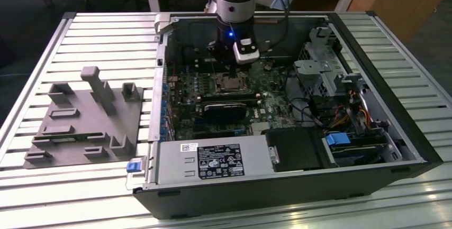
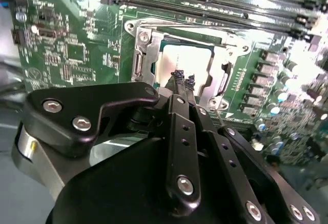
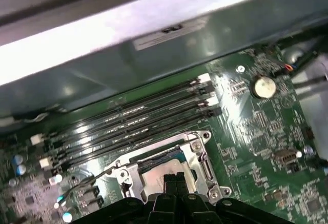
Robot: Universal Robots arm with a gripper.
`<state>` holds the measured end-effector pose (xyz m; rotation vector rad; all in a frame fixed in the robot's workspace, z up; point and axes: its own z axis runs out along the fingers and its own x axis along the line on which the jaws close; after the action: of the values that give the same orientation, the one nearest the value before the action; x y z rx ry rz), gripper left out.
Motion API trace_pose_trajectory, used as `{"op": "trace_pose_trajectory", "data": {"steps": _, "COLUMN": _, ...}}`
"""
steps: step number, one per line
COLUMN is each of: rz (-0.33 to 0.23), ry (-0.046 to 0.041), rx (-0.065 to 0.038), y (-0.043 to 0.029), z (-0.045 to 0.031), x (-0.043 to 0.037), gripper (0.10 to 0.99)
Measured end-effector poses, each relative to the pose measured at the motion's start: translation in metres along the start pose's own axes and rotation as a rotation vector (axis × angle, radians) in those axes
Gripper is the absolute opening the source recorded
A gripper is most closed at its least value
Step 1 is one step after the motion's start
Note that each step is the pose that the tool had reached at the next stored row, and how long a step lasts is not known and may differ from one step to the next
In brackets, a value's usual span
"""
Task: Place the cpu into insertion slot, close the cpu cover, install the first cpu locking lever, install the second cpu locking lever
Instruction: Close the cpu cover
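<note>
My gripper hangs inside the open computer case, just above the insertion slot on the green board. Its two thin fingertips are shut against each other with nothing between them. Under the tips the cpu lies in the slot with its silver-grey top showing. The silvery cpu cover appears to lie flat around it as a frame. In the first wrist view the slot sits right in front of the gripper, and a thin metal lever rod sticks out to one side of it.
Long black memory slots run beside the socket, with a coin battery close by. A black block sits on the board nearer the power supply. Drive cage and cables fill the exterior view's right. A grey fixture lies at its left.
</note>
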<state>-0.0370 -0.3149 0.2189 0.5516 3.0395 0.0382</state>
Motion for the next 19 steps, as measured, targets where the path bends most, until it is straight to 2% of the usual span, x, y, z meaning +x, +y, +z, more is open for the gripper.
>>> {"op": "trace_pose_trajectory", "data": {"steps": 14, "rz": -0.255, "ry": 0.0053, "rx": -0.003, "y": -0.0001, "z": 0.0006, "x": 0.0001, "gripper": 0.102}}
{"op": "trace_pose_trajectory", "data": {"steps": 16, "rz": -0.276, "ry": 0.0054, "rx": -0.001, "y": -0.0003, "z": 0.0008, "x": 0.0004, "gripper": 0.102}}
{"op": "trace_pose_trajectory", "data": {"steps": 19, "rz": -0.276, "ry": 0.0053, "rx": -0.001, "y": -0.0029, "z": 0.0009, "x": 0.0007, "gripper": 0.102}}
